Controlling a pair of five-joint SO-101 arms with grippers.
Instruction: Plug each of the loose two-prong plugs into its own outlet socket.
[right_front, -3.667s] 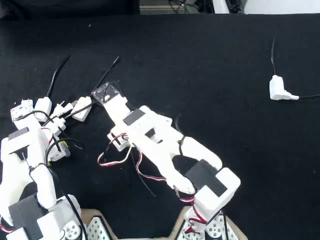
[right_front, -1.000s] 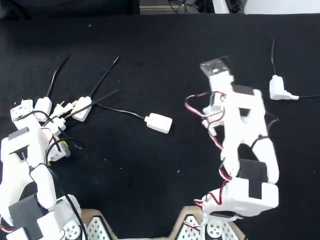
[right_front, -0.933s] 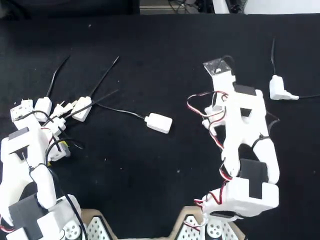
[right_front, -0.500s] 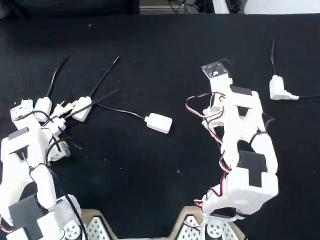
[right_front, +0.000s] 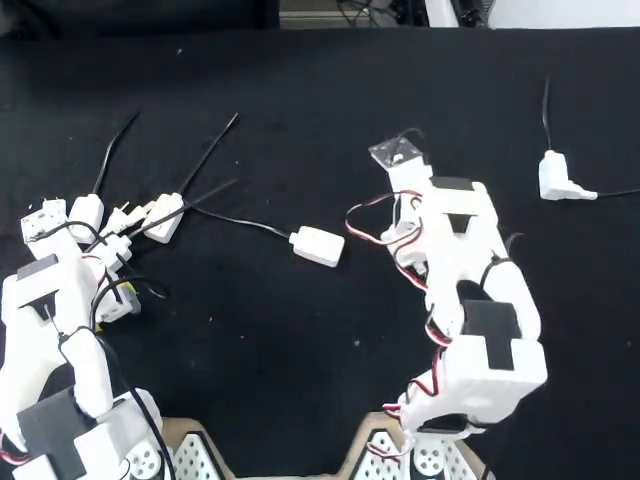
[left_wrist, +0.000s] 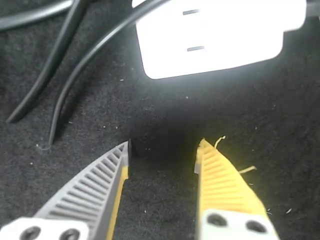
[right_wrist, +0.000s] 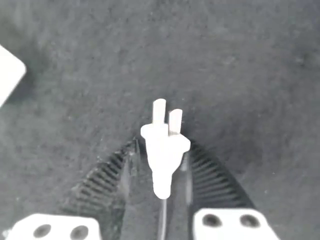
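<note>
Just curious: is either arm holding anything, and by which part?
Not yet: the right pincer is closing on a white plug; the left pincer is empty.

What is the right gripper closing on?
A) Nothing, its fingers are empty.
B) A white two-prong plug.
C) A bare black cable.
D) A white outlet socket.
B: in the right wrist view the right gripper is closing on a white two-prong plug, whose two prongs stick out in front.

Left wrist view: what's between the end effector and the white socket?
Just bare black cloth between left end effector and socket, per the left wrist view.
</note>
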